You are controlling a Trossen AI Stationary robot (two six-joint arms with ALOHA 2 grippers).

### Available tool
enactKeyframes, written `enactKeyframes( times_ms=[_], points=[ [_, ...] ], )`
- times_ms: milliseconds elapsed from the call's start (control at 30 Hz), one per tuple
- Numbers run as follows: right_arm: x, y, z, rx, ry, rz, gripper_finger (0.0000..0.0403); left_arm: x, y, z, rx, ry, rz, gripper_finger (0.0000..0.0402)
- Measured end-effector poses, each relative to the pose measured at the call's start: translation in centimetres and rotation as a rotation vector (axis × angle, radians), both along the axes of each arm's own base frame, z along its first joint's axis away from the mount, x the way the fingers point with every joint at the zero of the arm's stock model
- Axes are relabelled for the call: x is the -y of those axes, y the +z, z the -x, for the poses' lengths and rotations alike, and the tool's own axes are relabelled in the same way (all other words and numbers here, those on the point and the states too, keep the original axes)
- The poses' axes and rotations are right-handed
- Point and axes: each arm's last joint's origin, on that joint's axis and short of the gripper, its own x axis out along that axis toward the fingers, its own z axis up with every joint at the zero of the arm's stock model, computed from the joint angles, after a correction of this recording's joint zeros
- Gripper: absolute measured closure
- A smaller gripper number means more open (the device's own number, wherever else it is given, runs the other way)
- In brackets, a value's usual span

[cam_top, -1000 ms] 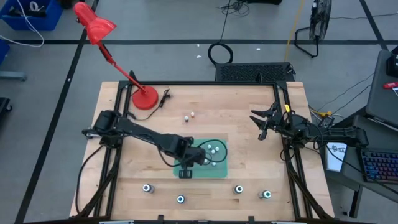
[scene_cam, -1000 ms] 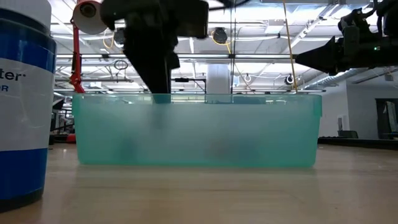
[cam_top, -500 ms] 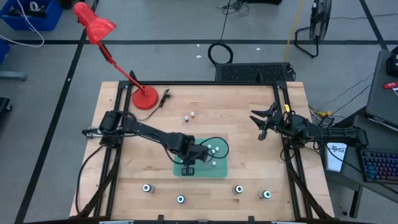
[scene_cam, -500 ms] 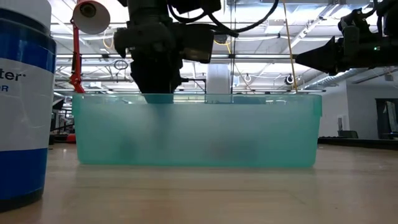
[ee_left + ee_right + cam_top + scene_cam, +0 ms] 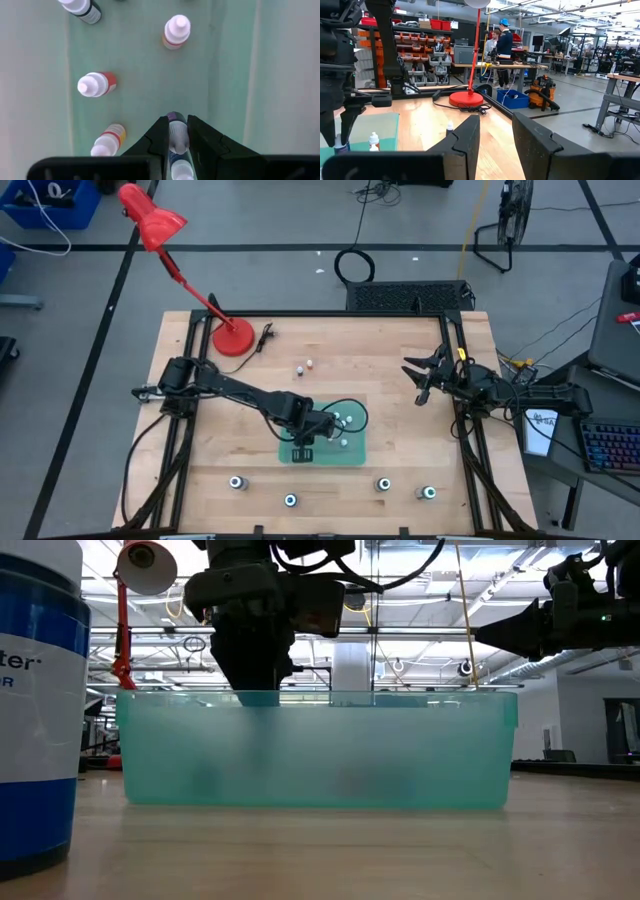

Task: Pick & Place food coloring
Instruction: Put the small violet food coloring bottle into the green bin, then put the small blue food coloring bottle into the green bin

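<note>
Four dark round bottles (image 5: 290, 501) sit along the near table edge, unpicked. Mid-table, left gripper (image 5: 177, 137) hangs inside the green bin (image 5: 350, 456), clamped on a small bottle (image 5: 176, 136); several lie there already. Two more (image 5: 304, 367) wait farther back. Right gripper (image 5: 424, 379) idles, fingers apart.

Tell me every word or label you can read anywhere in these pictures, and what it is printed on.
"ter": end of a cut-off word on the blue and white container in the low view, with "R" below it.
Labels on the food coloring bottles in the green bin: too blurred to read.
Print on the paper beside the table: too small to read.
</note>
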Motion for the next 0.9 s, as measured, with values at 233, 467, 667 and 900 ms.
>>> enactKeyframes(
  times_ms=[233,467,667,900],
  points=[
    [0.0,0.0,0.0,0.000,0.000,0.000,0.0298,-0.2,0.0,0.0,-0.001,0.010,0.002,0.0337],
    [0.0,0.0,0.0,0.000,0.000,0.000,0.0298,-0.1,0.0,-0.1,0.005,0.011,0.003,0.0283],
    [0.0,0.0,0.0,0.000,0.000,0.000,0.0298,-0.2,0.0,-0.1,0.009,-0.003,-0.001,0.0239],
    [0.0,0.0,0.0,-0.001,0.000,0.000,0.0298,-2.1,3.3,0.4,0.037,0.033,-0.067,0.0227]
  ],
)
